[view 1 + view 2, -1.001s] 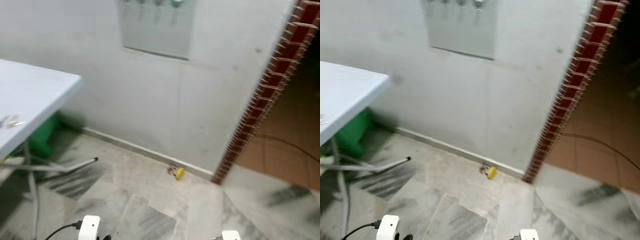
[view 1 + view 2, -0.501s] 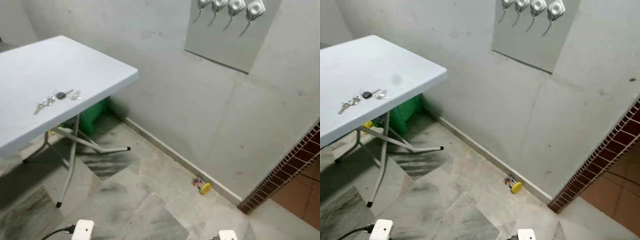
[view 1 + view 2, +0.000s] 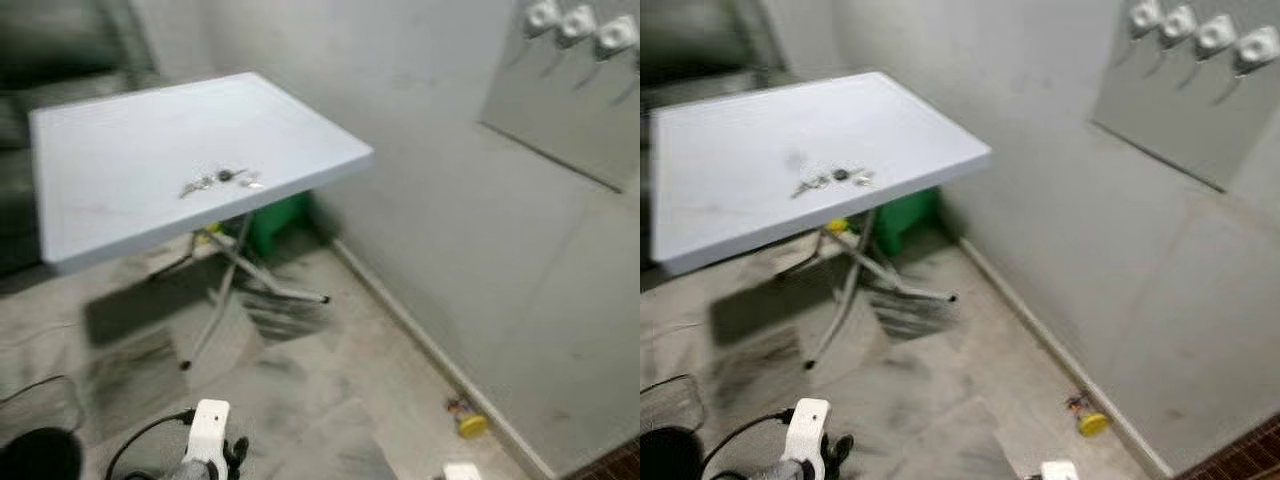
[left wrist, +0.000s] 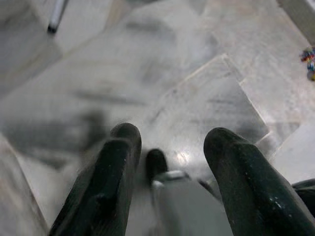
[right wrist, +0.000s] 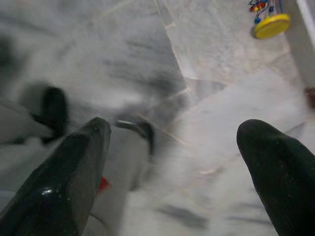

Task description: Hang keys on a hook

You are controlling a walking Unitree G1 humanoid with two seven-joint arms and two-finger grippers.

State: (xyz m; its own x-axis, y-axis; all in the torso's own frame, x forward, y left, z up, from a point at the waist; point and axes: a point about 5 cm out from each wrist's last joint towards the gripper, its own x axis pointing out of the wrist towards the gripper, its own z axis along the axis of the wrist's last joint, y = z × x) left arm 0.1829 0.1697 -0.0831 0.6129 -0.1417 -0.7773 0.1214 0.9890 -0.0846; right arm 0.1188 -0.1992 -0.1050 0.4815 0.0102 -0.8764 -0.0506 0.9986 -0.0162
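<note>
The task is at its very beginning, as I judge it. The keys (image 3: 220, 181) lie on the white folding table (image 3: 120, 150), near its front edge, and nothing hangs on the row of wall hooks (image 3: 1196, 30) on the grey panel to the right.

Both arms hang low over the marble floor (image 3: 330, 400). The left gripper (image 4: 170, 162) and the right gripper (image 5: 172, 157) have their fingers spread and hold nothing. The keys are well apart from both, up on the table. Picking up, carrying and hanging are all left.

White table (image 3: 120, 150); green bin (image 3: 275, 222); grey-veined marble floor (image 3: 330, 400).
</note>
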